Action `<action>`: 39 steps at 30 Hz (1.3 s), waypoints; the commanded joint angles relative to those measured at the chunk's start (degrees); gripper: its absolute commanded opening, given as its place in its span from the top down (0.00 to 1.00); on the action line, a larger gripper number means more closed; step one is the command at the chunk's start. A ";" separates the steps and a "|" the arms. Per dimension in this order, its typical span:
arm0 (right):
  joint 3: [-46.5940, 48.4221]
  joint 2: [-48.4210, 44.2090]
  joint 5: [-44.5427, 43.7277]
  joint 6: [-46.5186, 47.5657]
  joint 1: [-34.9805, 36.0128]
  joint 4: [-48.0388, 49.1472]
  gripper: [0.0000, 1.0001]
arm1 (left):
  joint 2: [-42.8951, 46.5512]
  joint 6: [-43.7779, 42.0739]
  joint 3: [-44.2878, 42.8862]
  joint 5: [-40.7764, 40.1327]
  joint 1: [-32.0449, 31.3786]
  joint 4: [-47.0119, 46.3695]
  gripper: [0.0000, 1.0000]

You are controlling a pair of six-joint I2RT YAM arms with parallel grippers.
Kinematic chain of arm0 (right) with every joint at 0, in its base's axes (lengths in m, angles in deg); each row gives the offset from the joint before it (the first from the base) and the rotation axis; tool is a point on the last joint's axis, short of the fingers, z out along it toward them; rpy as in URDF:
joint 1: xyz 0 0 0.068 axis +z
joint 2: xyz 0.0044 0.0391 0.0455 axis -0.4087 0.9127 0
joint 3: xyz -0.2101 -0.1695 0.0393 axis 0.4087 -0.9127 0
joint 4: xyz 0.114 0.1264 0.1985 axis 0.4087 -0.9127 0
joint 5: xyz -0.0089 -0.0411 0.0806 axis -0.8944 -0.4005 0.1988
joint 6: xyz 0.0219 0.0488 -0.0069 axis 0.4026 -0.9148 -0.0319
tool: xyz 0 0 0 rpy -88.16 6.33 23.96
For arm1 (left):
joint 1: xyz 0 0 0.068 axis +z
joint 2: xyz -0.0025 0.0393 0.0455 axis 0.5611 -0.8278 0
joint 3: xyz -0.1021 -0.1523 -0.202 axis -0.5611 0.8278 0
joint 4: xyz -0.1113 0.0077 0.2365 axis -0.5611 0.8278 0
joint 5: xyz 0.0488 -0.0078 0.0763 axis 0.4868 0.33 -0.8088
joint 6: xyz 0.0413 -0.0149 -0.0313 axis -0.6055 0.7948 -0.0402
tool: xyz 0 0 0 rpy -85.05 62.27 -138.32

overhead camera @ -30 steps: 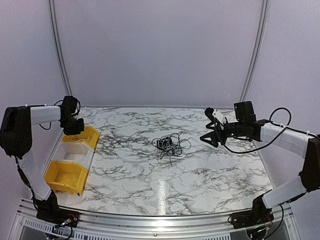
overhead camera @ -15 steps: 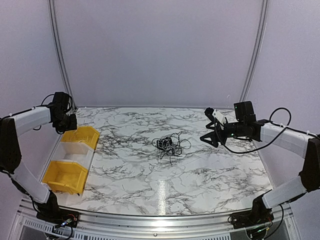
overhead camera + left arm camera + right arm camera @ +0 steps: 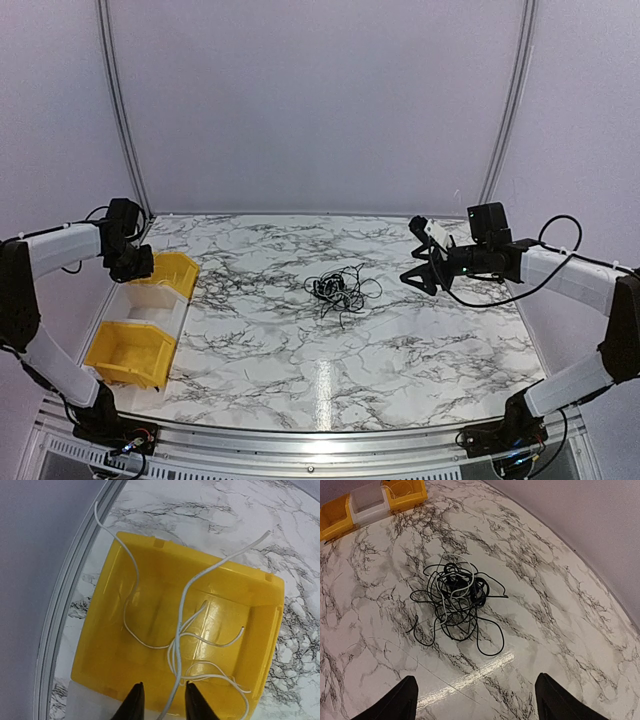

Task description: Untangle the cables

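Observation:
The cables (image 3: 342,290) are a small tangled bunch of thin black wires with a white strand, lying mid-table; they also show in the right wrist view (image 3: 455,597). My right gripper (image 3: 410,252) hovers to the right of the bunch, jaws wide open and empty (image 3: 477,702). My left gripper (image 3: 135,265) hangs over the far yellow bin (image 3: 178,275). In the left wrist view the jaws (image 3: 164,702) stand a little apart. A loose white cable (image 3: 182,615) lies in the yellow bin (image 3: 125,670) and runs up between the fingers.
A white bin (image 3: 150,305) and a second yellow bin (image 3: 130,352) stand in a row along the table's left edge. The bins also show far off in the right wrist view (image 3: 370,500). A straight metal rail (image 3: 70,610) borders the table beside the bin.
My left arm has swung left and risen slightly, its gripper staying over the far yellow bin. The right arm and the cable bunch have not moved.

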 commanded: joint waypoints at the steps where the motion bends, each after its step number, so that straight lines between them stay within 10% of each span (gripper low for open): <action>1: 2.26 0.20 0.21 0.95 0.01 -0.78 0.20 | -1.74 0.15 -0.91 -0.94 0.24 2.16 0.81; 5: 2.24 0.03 0.19 1.05 0.01 -0.78 0.20 | -3.01 -0.88 -3.17 -2.33 0.25 2.15 1.00; 31: 2.52 0.10 1.02 2.02 0.16 -1.80 0.21 | -12.63 -5.40 -7.85 -3.24 0.16 -6.60 1.00; 39: 2.54 0.73 1.01 1.15 0.25 -1.23 0.21 | 3.56 -2.10 -4.69 -11.86 -1.95 -3.05 0.57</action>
